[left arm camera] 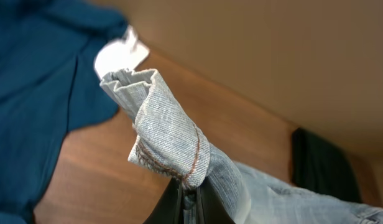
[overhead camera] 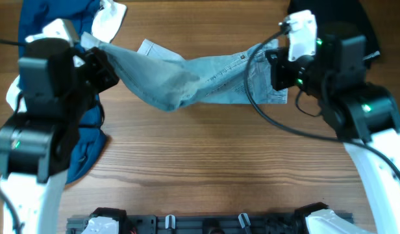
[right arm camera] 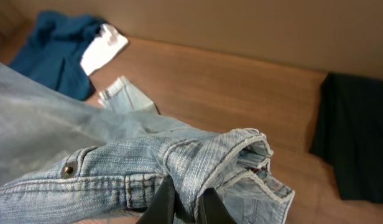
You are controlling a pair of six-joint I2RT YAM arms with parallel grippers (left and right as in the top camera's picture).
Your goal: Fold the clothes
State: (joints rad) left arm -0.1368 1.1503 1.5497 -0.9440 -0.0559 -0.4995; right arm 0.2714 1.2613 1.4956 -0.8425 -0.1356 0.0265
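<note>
Black fingers first: your left gripper [left arm camera: 190, 194] is pressed together on a bunched, stitched edge of the denim shorts [overhead camera: 206, 81]. In the left wrist view the cloth wraps over the tips and stands up above them in a pleated wad. Your right gripper [right arm camera: 182, 202] is pinched the same way on the waistband end, just right of a belt loop, with a metal rivet [right arm camera: 68, 168] further left along the band.

Shorts: pale blue, held up at both ends and strung left to right across the far half of the table [overhead camera: 206, 169]. The middle sags toward the near side. You cannot tell from overhead whether that low fold touches the wood. One turned-up leg hem [overhead camera: 150, 47] pokes out on the far side, between the two arms.

Outward, left: a blue shirt [left arm camera: 36, 74] lies crumpled at the far left, partly under your left arm, with a white piece [overhead camera: 110, 18] at its right edge, near the held denim.

Outward, right: a dark garment [right arm camera: 356, 137] sits at the far right corner, apart from the shorts.
</note>
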